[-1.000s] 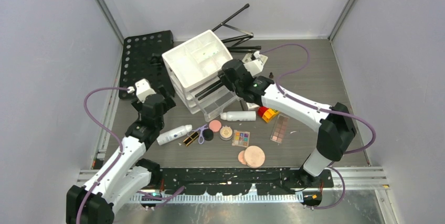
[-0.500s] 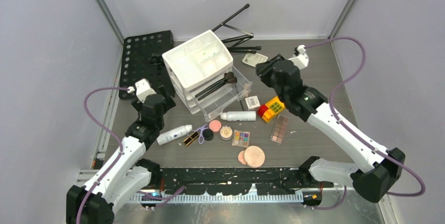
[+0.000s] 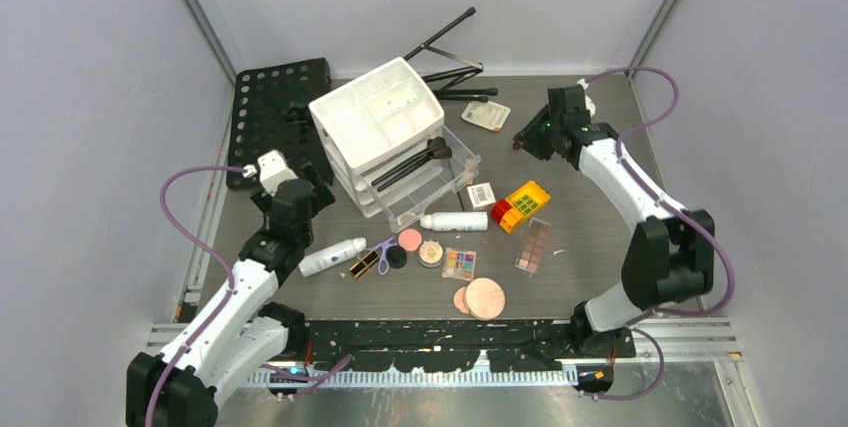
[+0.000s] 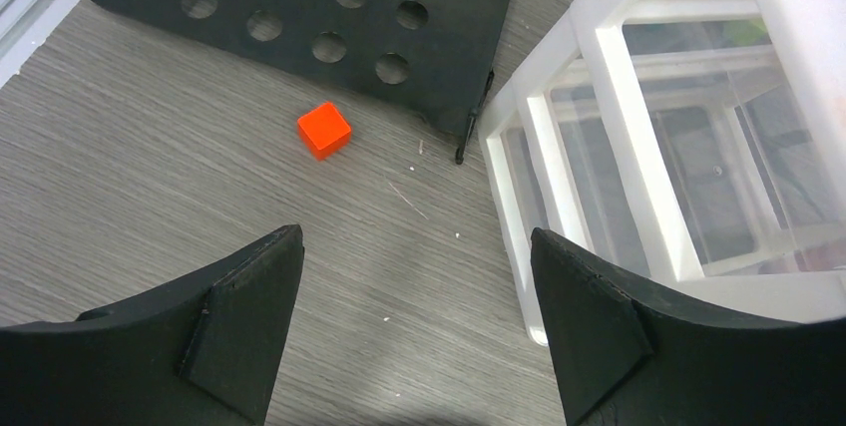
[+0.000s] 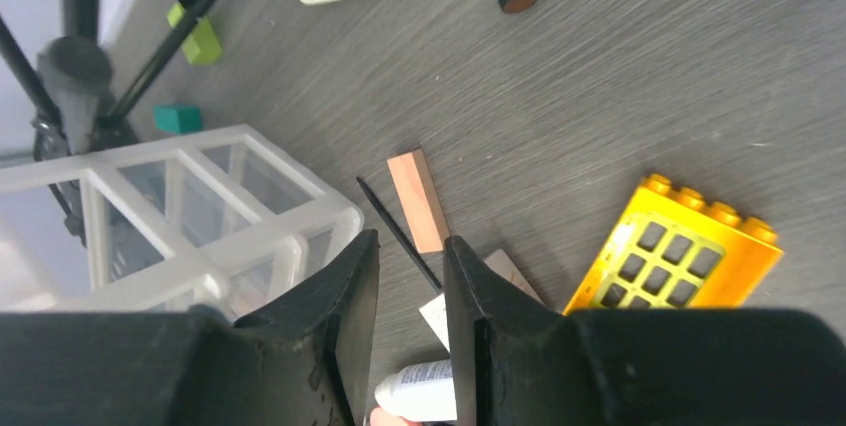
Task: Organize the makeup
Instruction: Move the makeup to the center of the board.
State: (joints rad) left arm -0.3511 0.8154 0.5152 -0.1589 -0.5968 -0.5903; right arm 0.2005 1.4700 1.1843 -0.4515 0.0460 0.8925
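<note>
Makeup [image 3: 431, 252]: loose cluster on the tabletop [image 3: 600, 209], in front of the white organizer [image 3: 378, 112].
- white bottle [image 3: 453, 221] on its side, closest to the organizer
- second white bottle [image 3: 332, 257] at the left end
- black-gold lipstick [image 3: 365, 265], small round compacts [image 3: 410, 239] and eyeshadow palette [image 3: 459, 264] in the middle
- large peach compact [image 3: 486, 298] nearest the arm bases
- long blush palette [image 3: 533, 244] at the right end
- two black brushes [image 3: 412, 164] apart from the cluster, lying across the organizer's pulled-out clear drawer [image 3: 440, 193]

Left gripper [image 4: 416, 246]: jaws wide apart, nothing between them. It hovers by the organizer's left front corner, left of the cluster; the second white bottle is the closest item. An orange cube [image 4: 324, 130] and a black perforated plate [image 4: 299, 7] lie ahead of it.

Right gripper [image 5: 409, 246]: jaws nearly together with a narrow gap, empty. It sits at the far right of the tabletop, well apart from the cluster, with the red-and-yellow block [image 3: 520, 205] between. In its wrist view the tan wooden block [image 5: 419, 202] lies just past the fingertips.
</note>
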